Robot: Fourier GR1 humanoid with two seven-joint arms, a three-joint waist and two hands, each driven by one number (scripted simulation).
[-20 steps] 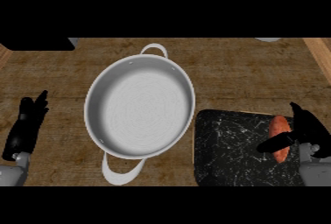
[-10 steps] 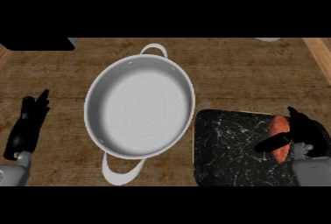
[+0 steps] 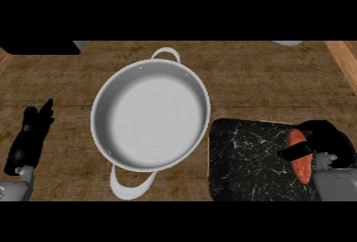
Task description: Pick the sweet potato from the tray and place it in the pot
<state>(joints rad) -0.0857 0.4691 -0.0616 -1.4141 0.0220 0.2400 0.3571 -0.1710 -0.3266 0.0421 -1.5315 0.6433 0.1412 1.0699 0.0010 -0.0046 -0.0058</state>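
We are working at the grasp, at the lower right of the frame. The sweet potato (image 3: 303,168) is lying lengthwise along the right edge of the dark marbled tray (image 3: 244,160), and the right robot hand (image 3: 326,139) is wrapping it from the right. Its thumb (image 3: 295,151) is lying across the middle of the potato, with the fingers curled behind the upper end. We cannot tell whether the potato is resting on the tray or already clear of it.

To do this step well, we are looking for a hold that spans the thick middle of the potato, not its tapered tip, since a rounded, tapering root is likely to pivot or slide out of an end grip. The thumb's place across the middle looks right for that. We are planning a straight lift first, so that the potato clears the tray's surface before any sideways travel.

The pot (image 3: 202,101) is sitting in the centre of the frame on the wooden desk (image 3: 70,71), its right rim close beside the tray's left edge. The carry is therefore short, leftward and slightly upward in the frame. We are aiming to release low over the wide bare bottom, past the rim.

The left robot hand (image 3: 29,142) is resting at the left edge, fingers straight and holding nothing.
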